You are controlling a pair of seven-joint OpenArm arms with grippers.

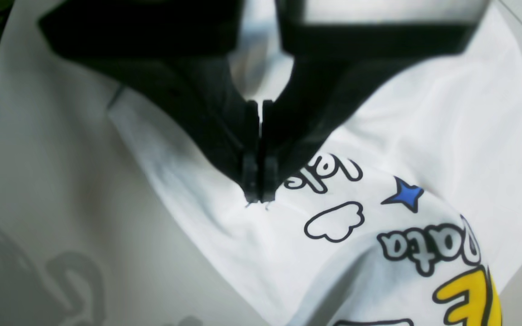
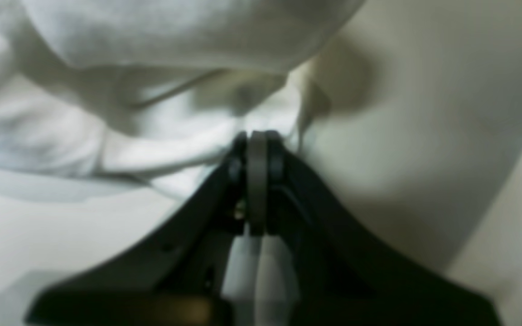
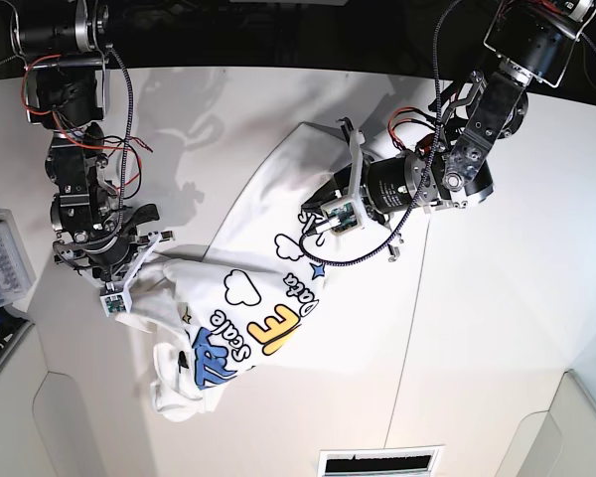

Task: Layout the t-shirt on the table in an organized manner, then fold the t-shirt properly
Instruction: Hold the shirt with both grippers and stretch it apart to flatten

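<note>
T-shirt (image 3: 248, 298) lies rumpled, print up, mid-desk (image 3: 477, 338), left pincer (image 1: 260, 192) pinching its printed front, right pincer (image 2: 256, 140) pinching plain cloth at the t-shirt's opposite edge.

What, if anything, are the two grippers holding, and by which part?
Both hold the t-shirt: the left gripper pinches printed front fabric, the right gripper a bunched plain white fold.

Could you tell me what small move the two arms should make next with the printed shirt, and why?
Probably draw the two grippers apart. The left gripper and right gripper are each shut on the white cotton t-shirt with cartoon lettering, which lies bunched and creased on the matte off-white table. Pulling the fabric taut should flatten it for folding.
</note>
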